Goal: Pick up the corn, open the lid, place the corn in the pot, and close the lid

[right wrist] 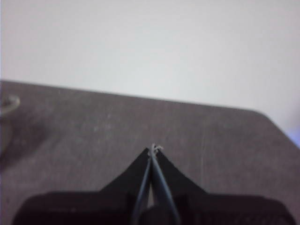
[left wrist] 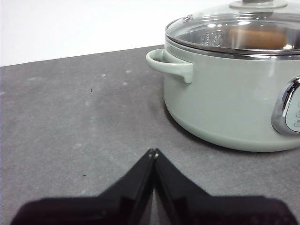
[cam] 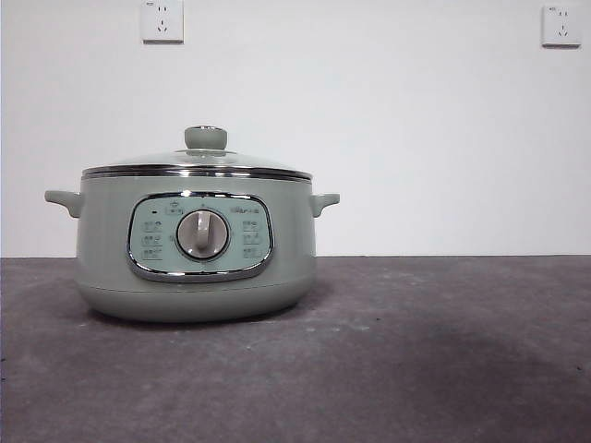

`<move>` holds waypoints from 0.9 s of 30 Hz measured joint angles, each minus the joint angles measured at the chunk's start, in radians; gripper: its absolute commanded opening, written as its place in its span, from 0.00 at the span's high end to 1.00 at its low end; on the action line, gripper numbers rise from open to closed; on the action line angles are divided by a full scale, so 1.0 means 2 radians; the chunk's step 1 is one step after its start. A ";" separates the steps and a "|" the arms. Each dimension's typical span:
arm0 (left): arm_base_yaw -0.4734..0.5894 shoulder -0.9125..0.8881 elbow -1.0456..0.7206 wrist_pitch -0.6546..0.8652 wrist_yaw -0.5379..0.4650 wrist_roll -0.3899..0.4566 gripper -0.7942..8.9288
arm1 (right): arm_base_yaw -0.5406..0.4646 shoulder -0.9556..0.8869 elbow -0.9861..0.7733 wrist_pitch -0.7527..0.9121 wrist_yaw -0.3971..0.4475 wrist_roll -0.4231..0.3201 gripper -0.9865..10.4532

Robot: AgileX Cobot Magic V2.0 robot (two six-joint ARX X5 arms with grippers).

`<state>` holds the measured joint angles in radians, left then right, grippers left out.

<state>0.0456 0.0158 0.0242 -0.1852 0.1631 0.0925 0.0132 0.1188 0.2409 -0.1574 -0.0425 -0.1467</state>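
The sage-green pot stands on the table left of centre, its dial facing the front camera. The glass lid with its green knob sits shut on the pot. In the left wrist view the pot is close by, and a blurred orange-brown shape that looks like the corn shows through the lid, inside the pot. My left gripper is shut and empty, low over the table, apart from the pot's side handle. My right gripper is shut and empty over bare table. Neither gripper shows in the front view.
The dark grey table runs back to a white wall with two sockets. A pot handle shows at the edge of the right wrist view, and the table's corner lies beyond that gripper.
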 measured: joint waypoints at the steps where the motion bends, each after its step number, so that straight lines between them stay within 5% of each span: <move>1: 0.000 0.000 0.000 0.000 0.000 0.000 0.92 | 0.000 -0.008 -0.013 0.000 0.000 0.000 0.91; 12: 0.000 0.001 0.000 0.000 0.000 0.000 0.92 | 0.000 -0.054 -0.106 0.000 0.000 0.038 0.91; 27: 0.000 0.003 0.000 0.000 0.000 0.000 0.92 | 0.000 -0.054 -0.108 -0.015 0.000 0.055 0.91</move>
<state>0.0456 0.0223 0.0242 -0.1856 0.1631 0.0921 0.0128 0.0101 0.0246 -0.1867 -0.0433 -0.0372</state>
